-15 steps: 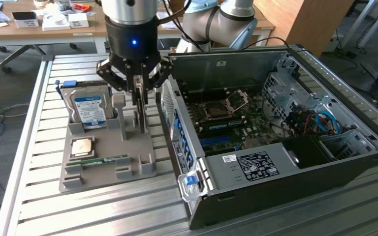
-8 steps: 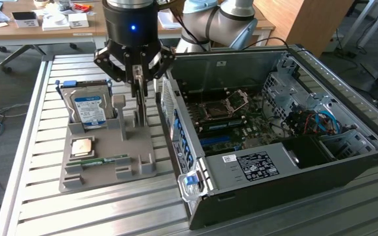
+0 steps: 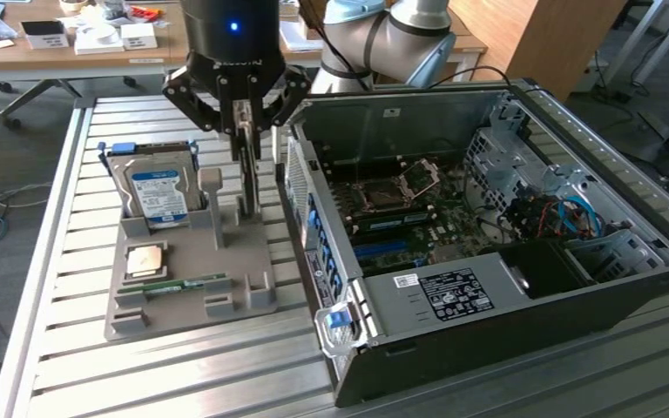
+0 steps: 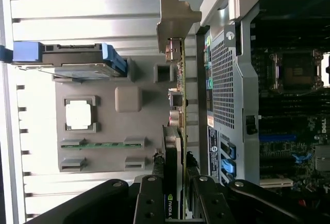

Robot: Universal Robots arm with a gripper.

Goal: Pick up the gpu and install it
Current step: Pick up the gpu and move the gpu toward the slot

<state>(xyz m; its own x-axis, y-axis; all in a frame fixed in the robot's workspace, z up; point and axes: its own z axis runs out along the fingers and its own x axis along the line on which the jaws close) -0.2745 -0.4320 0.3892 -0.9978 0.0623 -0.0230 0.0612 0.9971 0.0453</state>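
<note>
The gpu (image 3: 245,174) hangs upright and edge-on over the grey holder tray (image 3: 236,261), just to the exterior view's left of the open computer case (image 3: 451,366). My gripper (image 3: 245,131) is shut on its upper edge. In the wrist view the card (image 4: 178,79) runs as a thin green strip with its silver end bracket (image 4: 175,15) at the far end. My black fingers (image 4: 157,170) press on both faces of its fan end. Whether its lower edge still rests in the tray slot I cannot tell.
The tray (image 4: 105,162) also carries a hard drive in blue rails (image 3: 158,193), a square processor (image 3: 146,259) and a narrow memory stick (image 3: 184,285). Inside the case lies the motherboard (image 3: 399,187). The case's perforated rear wall (image 4: 224,79) stands close beside the card. A slatted metal table (image 3: 195,374) is underneath.
</note>
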